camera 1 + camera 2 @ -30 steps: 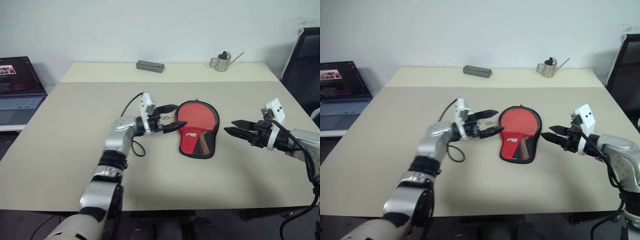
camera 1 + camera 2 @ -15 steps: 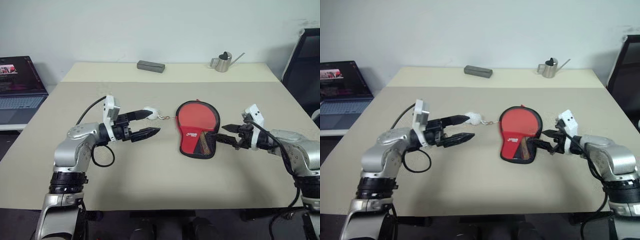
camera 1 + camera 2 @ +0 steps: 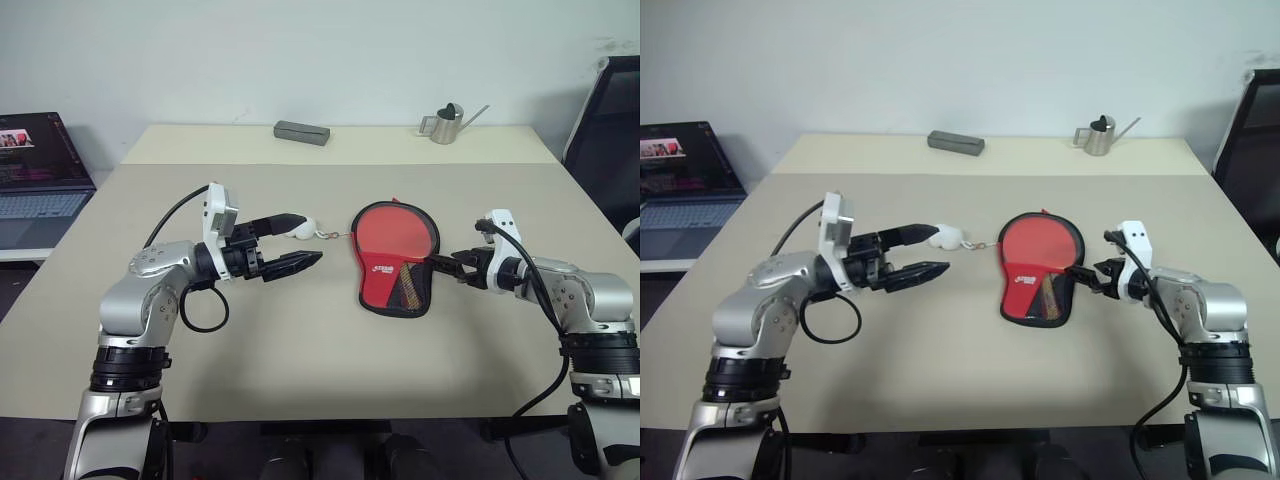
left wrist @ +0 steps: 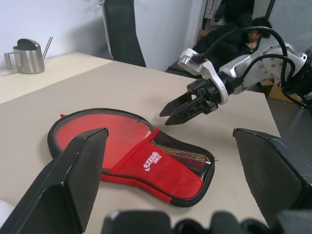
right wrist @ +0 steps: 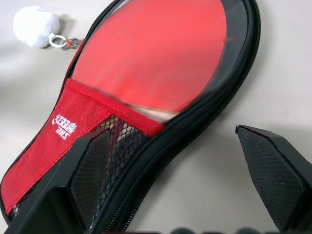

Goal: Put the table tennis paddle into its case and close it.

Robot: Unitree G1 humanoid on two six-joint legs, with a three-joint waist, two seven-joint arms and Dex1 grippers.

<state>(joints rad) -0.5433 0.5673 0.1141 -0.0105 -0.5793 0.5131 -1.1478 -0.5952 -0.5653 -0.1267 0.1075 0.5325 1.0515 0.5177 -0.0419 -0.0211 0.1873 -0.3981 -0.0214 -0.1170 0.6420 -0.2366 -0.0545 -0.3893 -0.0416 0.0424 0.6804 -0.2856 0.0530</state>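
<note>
Beige table (image 3: 300, 360): my right gripper (image 3: 447, 265), jaws spread, beside the case (image 3: 395, 290) (paddle (image 3: 396, 232) inside); a careless nudge could shift it.

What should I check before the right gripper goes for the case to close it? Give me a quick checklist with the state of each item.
1. Table tennis paddle inside the case: ok, its red blade lies in the round end, with its lower part tucked under the red pocket.
2. Case closed: not ok, though the blade lies under the case's clear window.
3. Right gripper open: ok, fingers apart beside the case's right edge.
4. Left gripper clear of the case: ok, open, off to the case's left.
5. White ball charm on its chain: ok, resting on the table beside the case.
6. Zipper pull position: cannot tell.
</note>
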